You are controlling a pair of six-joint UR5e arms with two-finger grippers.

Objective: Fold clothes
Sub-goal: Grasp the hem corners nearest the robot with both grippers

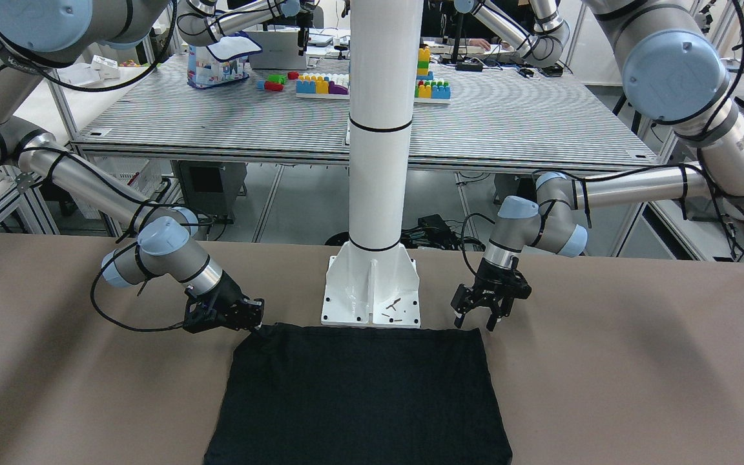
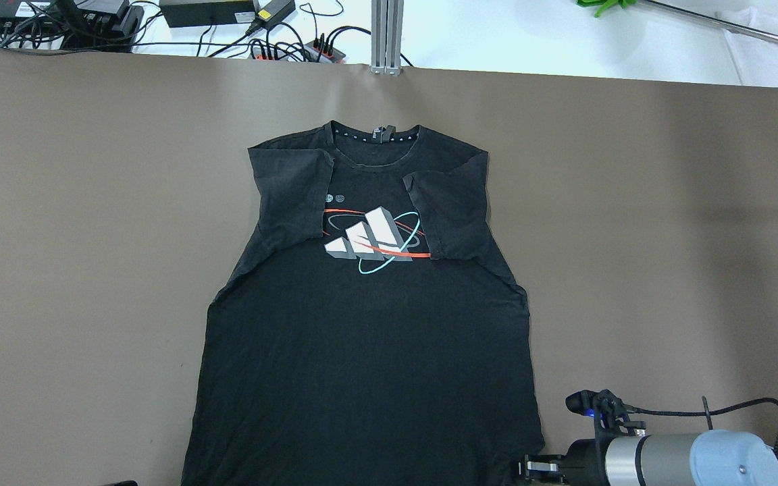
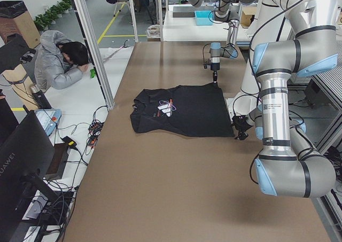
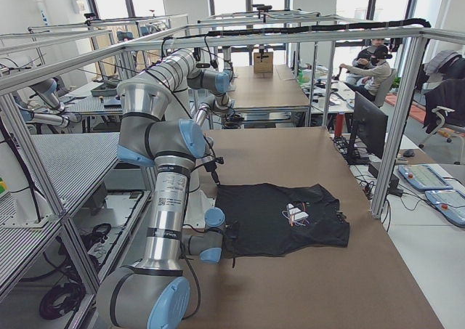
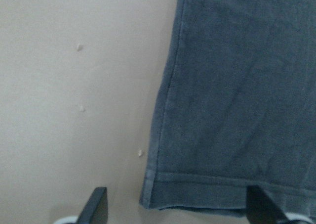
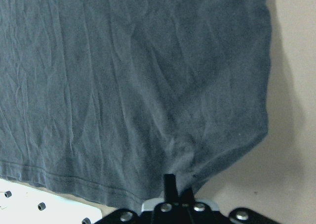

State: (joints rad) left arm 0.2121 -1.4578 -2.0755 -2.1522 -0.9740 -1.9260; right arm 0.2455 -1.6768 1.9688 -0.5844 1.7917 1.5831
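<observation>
The clothes point(image 2: 369, 351) are a black T-shirt with a printed chest logo, lying flat on the brown table point(image 2: 58, 236) with both sleeves folded inward. My right gripper point(image 1: 257, 325) is shut on the hem corner; in the right wrist view the fabric point(image 6: 148, 85) puckers into my right gripper point(image 6: 180, 184). My left gripper point(image 1: 475, 325) is open just over the other hem corner. In the left wrist view that corner point(image 5: 153, 199) lies between the spread fingers point(image 5: 98, 206), untouched. The right arm's wrist point(image 2: 632, 459) shows at the bottom right of the overhead view.
The white pole's base plate point(image 1: 372, 290), with loose screws on it, stands right behind the hem between the two grippers. Cables and power supplies point(image 2: 227, 20) line the table's far edge. A person point(image 3: 64, 63) sits at a desk beyond the table.
</observation>
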